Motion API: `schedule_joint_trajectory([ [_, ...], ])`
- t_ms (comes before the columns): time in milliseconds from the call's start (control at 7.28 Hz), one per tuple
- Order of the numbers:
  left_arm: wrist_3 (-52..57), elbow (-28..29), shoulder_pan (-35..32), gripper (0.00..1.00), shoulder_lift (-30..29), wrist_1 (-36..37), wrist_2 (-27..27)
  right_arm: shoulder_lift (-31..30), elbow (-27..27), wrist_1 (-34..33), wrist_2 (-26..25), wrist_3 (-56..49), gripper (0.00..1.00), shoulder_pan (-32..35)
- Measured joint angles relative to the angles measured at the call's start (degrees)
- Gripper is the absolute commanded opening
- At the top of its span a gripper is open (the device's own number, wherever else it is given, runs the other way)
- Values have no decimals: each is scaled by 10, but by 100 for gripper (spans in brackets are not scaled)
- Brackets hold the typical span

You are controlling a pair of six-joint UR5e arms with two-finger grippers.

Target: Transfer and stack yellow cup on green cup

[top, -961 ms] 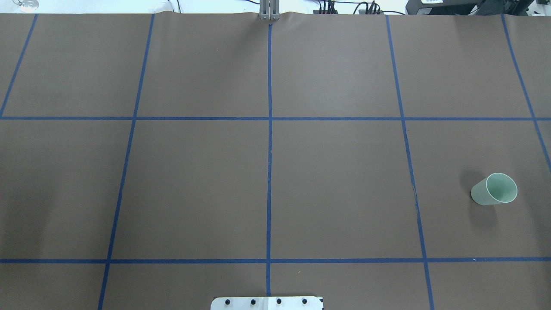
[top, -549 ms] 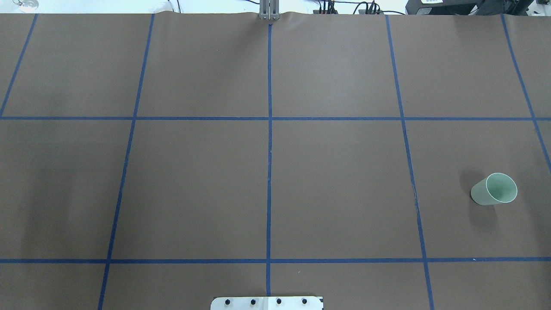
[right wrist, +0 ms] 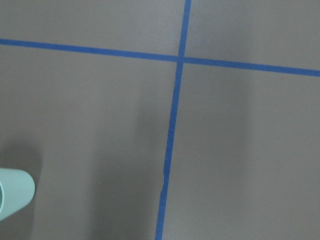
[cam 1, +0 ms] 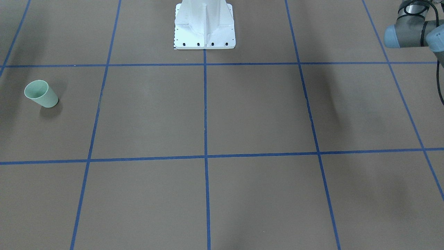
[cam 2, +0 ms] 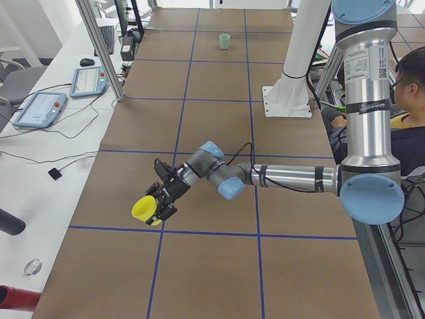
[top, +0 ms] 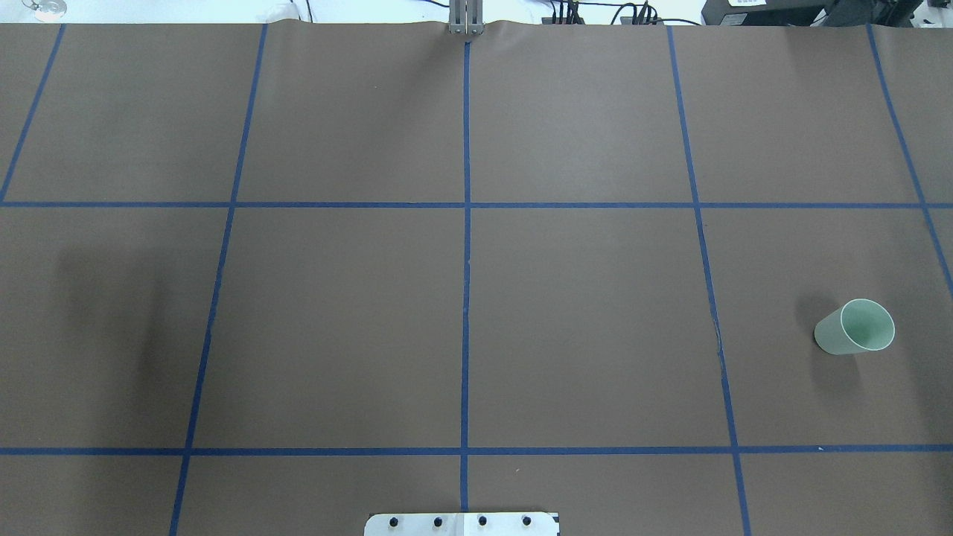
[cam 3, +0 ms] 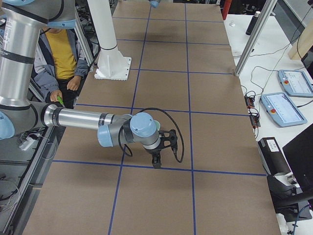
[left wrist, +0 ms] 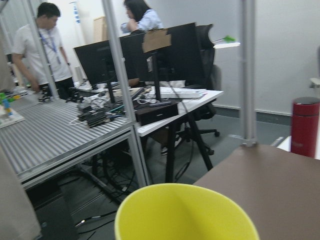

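The green cup (top: 855, 327) stands upright on the brown table at my right side, also in the front view (cam 1: 41, 93) and far off in the exterior left view (cam 2: 224, 41). Its rim shows at the lower left of the right wrist view (right wrist: 15, 192). The yellow cup (cam 2: 145, 209) hangs tilted above the table's left end at my left gripper (cam 2: 159, 207); its rim fills the bottom of the left wrist view (left wrist: 185, 212). The left gripper is closed on the cup. My right gripper (cam 3: 155, 164) points down over the table; it is open and empty.
The white robot base (cam 1: 204, 24) stands at the table's near middle edge. A seated person (cam 3: 58, 54) is beside the base. Control tablets (cam 2: 40, 106) lie on a side table, and a red bottle (left wrist: 304, 125) stands at the table's left end.
A shadow over the table's left part has grown darker in the overhead view. The green cup has not moved.
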Motion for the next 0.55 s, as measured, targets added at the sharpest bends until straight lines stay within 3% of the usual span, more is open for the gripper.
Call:
schedule_joint_trajectory([
  [275,35,2,28,0,-49,-132,-77,19,2,34,3,8,100,0],
  [549,111,-1,78,0,-119,-181,-101,47,1,66,5,10,100,-7],
])
